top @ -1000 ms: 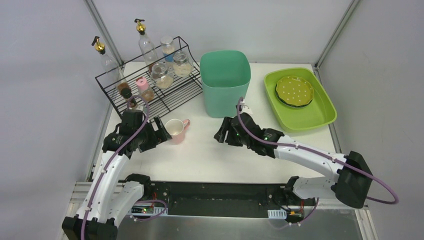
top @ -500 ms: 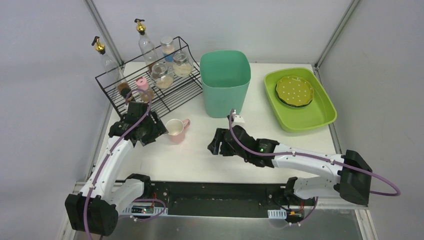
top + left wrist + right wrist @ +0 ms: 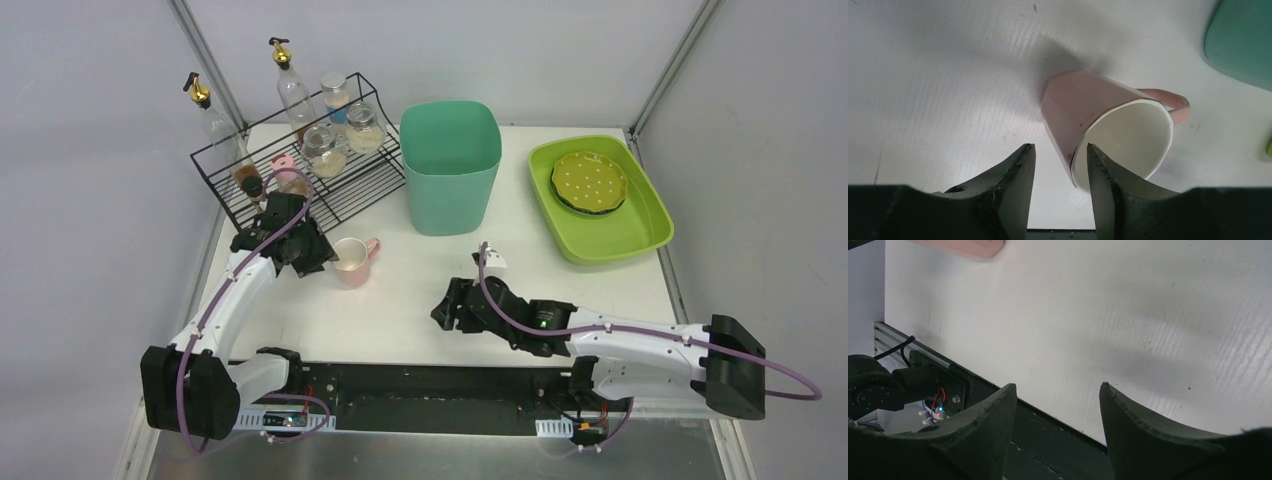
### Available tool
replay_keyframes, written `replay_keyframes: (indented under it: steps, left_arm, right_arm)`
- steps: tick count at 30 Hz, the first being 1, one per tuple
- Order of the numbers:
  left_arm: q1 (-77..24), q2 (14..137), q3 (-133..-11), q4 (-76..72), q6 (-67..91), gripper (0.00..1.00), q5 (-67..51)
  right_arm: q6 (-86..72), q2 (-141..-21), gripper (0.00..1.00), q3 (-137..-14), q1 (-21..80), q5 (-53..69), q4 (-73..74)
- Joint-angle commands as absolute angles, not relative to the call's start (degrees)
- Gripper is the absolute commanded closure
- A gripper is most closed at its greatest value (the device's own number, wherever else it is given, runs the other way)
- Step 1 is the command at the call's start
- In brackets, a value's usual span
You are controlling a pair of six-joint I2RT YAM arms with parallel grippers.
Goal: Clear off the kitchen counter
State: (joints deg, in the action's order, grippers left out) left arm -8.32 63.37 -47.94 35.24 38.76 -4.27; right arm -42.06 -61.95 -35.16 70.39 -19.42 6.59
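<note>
Left gripper is edging onto the mug, fingers spread astride its rim; I'm planning a squeeze; right gripper is retreating, splayed.

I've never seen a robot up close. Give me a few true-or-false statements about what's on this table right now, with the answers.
1. The pink mug stands on the white counter. True.
2. The right hand is carrying something. False: it is open over bare counter and holds nothing.
3. The dotted green plate lies in the lime-green tray. True.
4. The left hand is shut on the mug's handle. False: it is open, with the mug's rim between its fingers.
</note>
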Motion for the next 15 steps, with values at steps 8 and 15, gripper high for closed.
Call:
replay_keyframes:
  steps: [8, 15]
  left_arm:
    - [-10.9, 68.5, -48.8, 31.3, 38.0, 0.73, -10.4]
    - [-12.4, 68.6, -48.7, 31.3, 36.9, 0.94, -11.7]
  right_arm:
    - [-44.6, -57.3, 0.35, -31.4, 70.7, -21.9, 5.7]
    - [-42.9, -56.0, 0.35, -31.6, 70.7, -22.9, 7.5]
